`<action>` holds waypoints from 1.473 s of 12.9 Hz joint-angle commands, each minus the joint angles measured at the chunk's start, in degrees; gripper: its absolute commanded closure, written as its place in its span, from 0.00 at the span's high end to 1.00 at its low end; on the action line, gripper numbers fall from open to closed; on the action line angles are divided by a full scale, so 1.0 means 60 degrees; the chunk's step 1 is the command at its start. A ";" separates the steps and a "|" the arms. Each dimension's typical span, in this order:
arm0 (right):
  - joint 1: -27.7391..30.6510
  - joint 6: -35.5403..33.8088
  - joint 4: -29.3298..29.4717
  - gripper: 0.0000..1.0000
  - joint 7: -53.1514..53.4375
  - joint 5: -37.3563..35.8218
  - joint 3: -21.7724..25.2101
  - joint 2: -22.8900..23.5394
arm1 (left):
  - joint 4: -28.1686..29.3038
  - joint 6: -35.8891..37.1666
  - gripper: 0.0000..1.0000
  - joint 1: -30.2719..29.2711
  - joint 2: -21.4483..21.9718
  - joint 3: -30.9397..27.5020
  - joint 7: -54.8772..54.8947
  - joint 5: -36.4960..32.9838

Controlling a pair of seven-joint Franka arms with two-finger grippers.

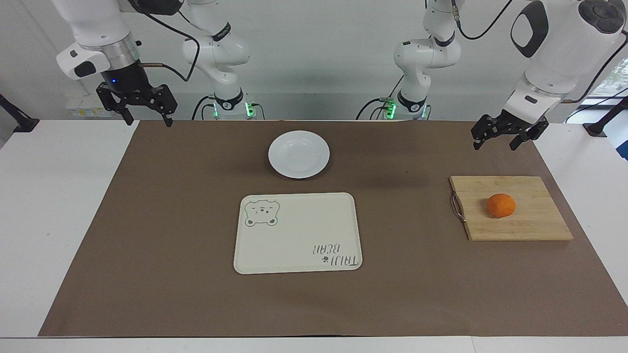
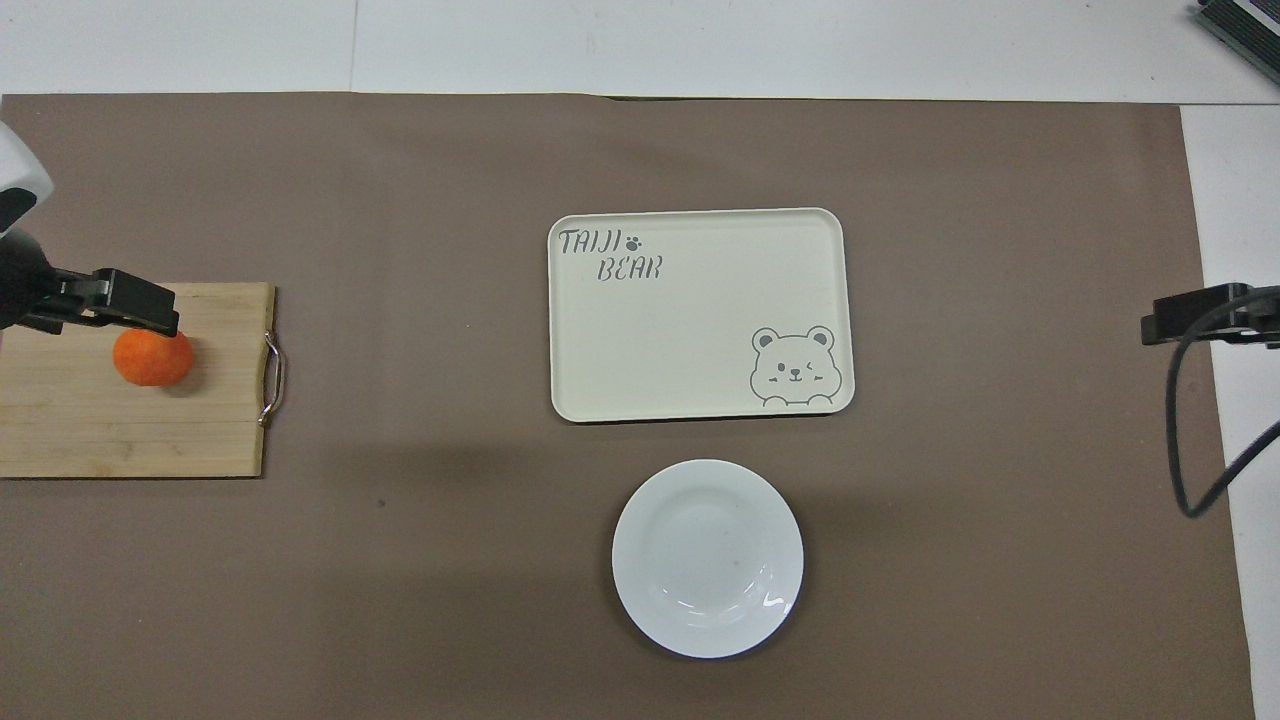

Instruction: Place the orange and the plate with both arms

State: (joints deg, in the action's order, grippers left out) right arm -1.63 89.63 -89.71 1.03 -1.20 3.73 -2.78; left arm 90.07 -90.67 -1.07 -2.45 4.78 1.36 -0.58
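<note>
Nothing was gripped yet. The left claw [image 1: 504, 136] hung spread at about eleven o'clock above the orange [image 1: 501, 205], probably needing to drop onto it. The right claw [image 1: 142, 107], also spread, waited up over the tabletop [image 1: 59, 196] edge, well apart from the plate [image 1: 299, 154].

White arms [image 1: 559, 44], black grippers [image 1: 496, 138]

The orange [image 1: 501, 205] sits on the board [image 1: 535, 225]; the plate [image 1: 299, 154] lies nearer the robots than the tray [image 1: 297, 233].
</note>
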 commanded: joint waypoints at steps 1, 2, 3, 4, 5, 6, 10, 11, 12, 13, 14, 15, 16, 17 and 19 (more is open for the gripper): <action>0.0111 -0.0070 0.0098 1.00 0.0180 0.0054 -0.0065 0.0010 | -0.0040 0.0053 1.00 0.0047 -0.0031 -0.0020 0.0037 0.0111; 0.0111 -0.0070 0.0098 1.00 0.0180 0.0054 -0.0065 0.0010 | -0.0040 0.0053 1.00 0.0047 -0.0031 -0.0020 0.0037 0.0111; 0.0111 -0.0070 0.0098 1.00 0.0180 0.0054 -0.0065 0.0010 | -0.0026 0.0053 1.00 0.0047 -0.0031 -0.0020 0.0037 0.0125; 0.0096 -0.0070 0.0098 1.00 0.0180 0.0054 -0.0065 0.0010 | -0.0026 0.0053 1.00 0.0047 -0.0016 -0.0020 0.0037 0.0111; 0.0111 -0.0070 0.0098 1.00 0.0180 0.0054 -0.0065 0.0010 | -0.0026 0.0053 1.00 0.0047 -0.0016 -0.0020 0.0037 0.0111; 0.0111 -0.0070 0.0098 1.00 0.0180 0.0054 -0.0065 0.0010 | -0.0026 0.0053 1.00 0.0047 -0.0016 -0.0020 0.0037 0.0111; 0.0111 -0.0070 0.0098 1.00 0.0180 0.0054 -0.0065 0.0010 | 0.0062 -0.0020 1.00 0.0033 -0.0002 -0.0020 0.0110 0.0111; 0.0096 -0.0070 0.0098 1.00 0.0180 0.0054 -0.0065 0.0010 | 0.0091 -0.0078 1.00 0.0004 -0.0002 -0.0020 0.0125 0.0125; 0.0111 -0.0070 0.0098 1.00 0.0180 0.0054 -0.0065 0.0010 | 0.0193 -0.0166 1.00 -0.0040 -0.0002 -0.0020 0.0169 0.0126; 0.0111 -0.0070 0.0098 1.00 0.0180 0.0054 -0.0065 0.0010 | 0.0368 -0.0427 1.00 -0.0084 -0.0002 -0.0035 0.0227 0.0111; 0.0111 -0.0070 0.0098 1.00 0.0180 0.0054 -0.0065 0.0010 | 0.0602 -0.0720 1.00 -0.0128 -0.0002 -0.0064 0.0228 0.0125; 0.0111 -0.0070 0.0098 1.00 0.0180 0.0054 -0.0065 0.0010 | 0.0764 -0.1028 1.00 -0.0216 -0.0016 -0.0079 0.0228 0.0126; 0.0111 -0.0070 0.0098 1.00 0.0180 0.0054 -0.0065 0.0010 | 0.0896 -0.1306 1.00 -0.0303 -0.0045 -0.0079 0.0228 0.0126; 0.0111 -0.0070 0.0098 1.00 0.0180 0.0054 -0.0065 0.0010 | 0.1086 -0.1527 1.00 -0.0435 -0.0060 -0.0079 0.0228 0.0111; 0.0111 -0.0070 0.0098 1.00 0.0180 0.0054 -0.0065 0.0010 | 0.1583 -0.2242 1.00 -0.0728 -0.0162 -0.0079 0.0693 0.0125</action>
State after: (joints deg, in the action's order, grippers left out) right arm -1.63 89.63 -89.71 1.03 -1.20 3.73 -2.78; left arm 95.86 -99.74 -3.40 -3.76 4.08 2.54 -0.54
